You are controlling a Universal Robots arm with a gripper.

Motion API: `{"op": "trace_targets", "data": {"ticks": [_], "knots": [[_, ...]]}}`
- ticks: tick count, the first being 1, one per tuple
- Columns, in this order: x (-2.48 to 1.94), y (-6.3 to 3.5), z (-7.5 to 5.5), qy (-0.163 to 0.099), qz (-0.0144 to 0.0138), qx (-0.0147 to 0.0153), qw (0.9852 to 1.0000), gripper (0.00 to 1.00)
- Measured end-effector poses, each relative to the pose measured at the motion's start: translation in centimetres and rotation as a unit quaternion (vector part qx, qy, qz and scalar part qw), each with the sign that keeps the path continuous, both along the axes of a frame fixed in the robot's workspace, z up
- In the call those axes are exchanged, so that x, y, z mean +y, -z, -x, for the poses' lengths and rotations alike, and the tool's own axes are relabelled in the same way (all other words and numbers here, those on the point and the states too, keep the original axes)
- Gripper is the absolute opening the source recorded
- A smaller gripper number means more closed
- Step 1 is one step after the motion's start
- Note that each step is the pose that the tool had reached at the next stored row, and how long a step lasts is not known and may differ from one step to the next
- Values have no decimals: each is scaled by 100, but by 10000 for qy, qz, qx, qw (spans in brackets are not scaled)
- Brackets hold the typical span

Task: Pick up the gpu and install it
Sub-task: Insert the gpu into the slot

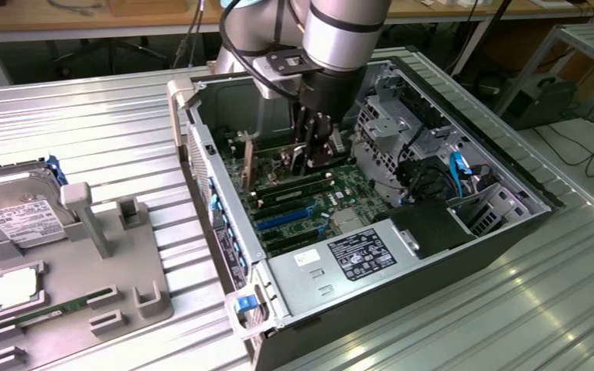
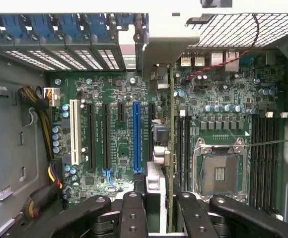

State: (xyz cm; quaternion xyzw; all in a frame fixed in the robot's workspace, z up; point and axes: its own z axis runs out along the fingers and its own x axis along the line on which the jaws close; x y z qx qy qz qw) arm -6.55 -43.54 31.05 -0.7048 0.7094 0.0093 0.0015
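You have the pick-up and the carry done: on the ribbed metal table [image 1: 101,131], inside the open steel-walled computer case [image 1: 206,166], the gpu [image 2: 169,163] stands on edge over the green motherboard [image 2: 114,84]. It is just beside the long blue slot [image 2: 136,136], with its bent silver bracket [image 2: 164,47] toward the vented rear wall. What is left, by my reading, is the seating, since you cannot tell whether its lower edge sits in a slot; the gripper [image 2: 162,218] pinches the thin, flat card between black fingers [image 2: 133,215].
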Motion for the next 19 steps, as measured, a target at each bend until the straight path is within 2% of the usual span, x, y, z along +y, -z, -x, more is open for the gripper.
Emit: {"op": "trace_targets", "data": {"ticks": [3, 14, 19], "knots": [[-4, 22, 19, -1, 1, -1, 10000, 28], [-139, 71, 20, 0, 0, -1, 10000, 28], [-141, 155, 60, 0, 0, -1, 10000, 28]]}}
